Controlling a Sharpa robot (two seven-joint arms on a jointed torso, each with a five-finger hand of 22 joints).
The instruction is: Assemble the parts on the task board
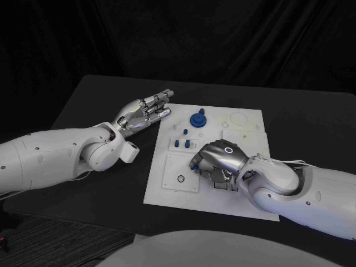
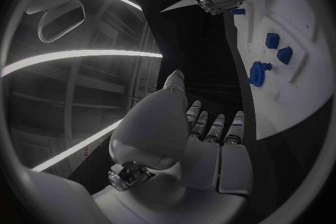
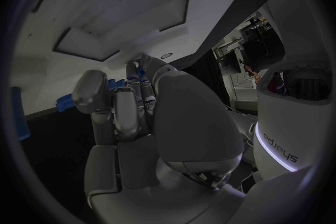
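task board mid-table | left hand beside it | right hand on it

I count one white board on one black table. On the board I make out four blue parts clear of my fingers: one large knob-shaped part, two small pegs standing side by side, and one tiny piece just below the knob. One more blue part shows at my right hand. I have two hands here, the left hand being the other.
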